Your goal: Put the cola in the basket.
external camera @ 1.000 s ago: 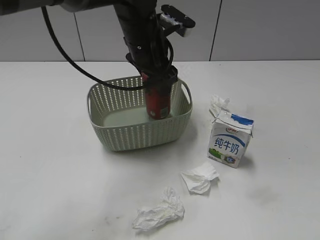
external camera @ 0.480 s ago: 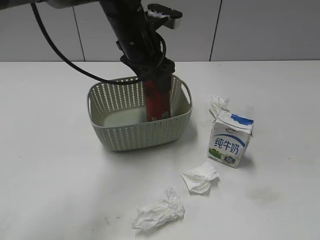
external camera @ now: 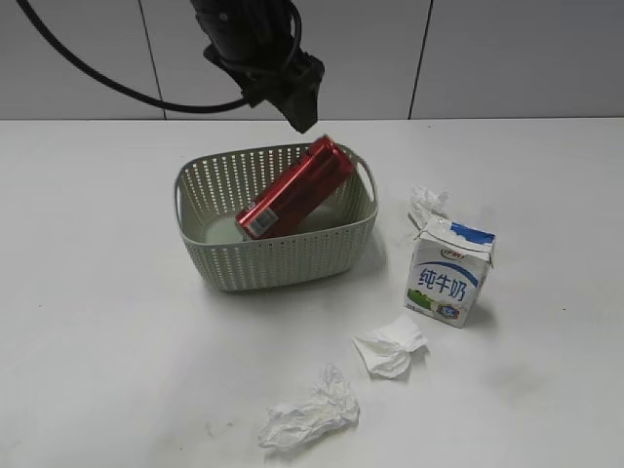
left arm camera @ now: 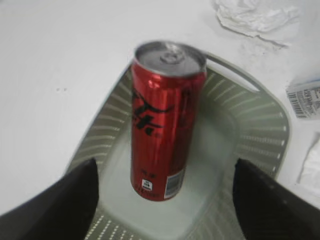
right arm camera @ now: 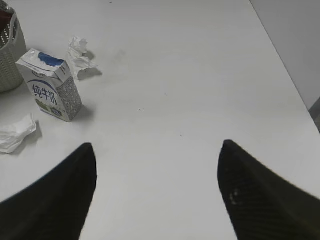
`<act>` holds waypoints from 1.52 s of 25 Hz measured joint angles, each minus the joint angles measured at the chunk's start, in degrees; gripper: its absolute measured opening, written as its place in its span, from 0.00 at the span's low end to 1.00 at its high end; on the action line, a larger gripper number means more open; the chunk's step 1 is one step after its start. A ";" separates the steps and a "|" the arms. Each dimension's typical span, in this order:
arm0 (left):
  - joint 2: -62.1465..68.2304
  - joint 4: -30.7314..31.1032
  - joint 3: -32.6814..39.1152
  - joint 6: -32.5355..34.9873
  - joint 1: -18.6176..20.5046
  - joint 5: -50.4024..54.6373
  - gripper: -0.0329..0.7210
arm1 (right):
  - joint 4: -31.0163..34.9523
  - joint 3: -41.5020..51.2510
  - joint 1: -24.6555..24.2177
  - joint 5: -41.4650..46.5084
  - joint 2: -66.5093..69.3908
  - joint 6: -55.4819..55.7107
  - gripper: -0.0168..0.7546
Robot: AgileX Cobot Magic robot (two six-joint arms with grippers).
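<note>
Setting: robotics lab bench, judged from a bare white table [external camera: 117, 370] against plain grey wall panels [external camera: 526, 58], a black cabled robot arm [external camera: 249, 49] overhead, and staged test props: basket [external camera: 229, 263], milk carton [external camera: 448, 278], crumpled tissues [external camera: 307, 414] scattered on the surface.

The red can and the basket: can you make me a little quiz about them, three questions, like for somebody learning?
1. True or false: the cola stands upright in the basket.
2. What holds the can now? A) left gripper B) right gripper C) nothing
3. Fill in: the carton beside the basket is the ____ carton.

Key: 1 false, it leans tilted against the basket's wall. 2 C, both grippers are open. 3 milk.
</note>
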 joint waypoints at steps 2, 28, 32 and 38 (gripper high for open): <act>-2.41 1.18 0.00 0.00 0.12 0.64 0.88 | 0.00 0.00 0.00 0.00 0.00 0.00 0.76; -29.02 10.10 14.12 -18.26 27.08 3.37 0.82 | 0.00 0.00 0.00 0.00 0.00 0.00 0.76; -35.69 8.23 23.66 -18.51 27.98 3.37 0.82 | 0.00 0.00 0.00 0.00 0.00 0.00 0.76; -48.00 7.89 40.04 -20.65 27.98 3.49 0.82 | 0.00 0.00 0.00 0.00 0.00 0.07 0.76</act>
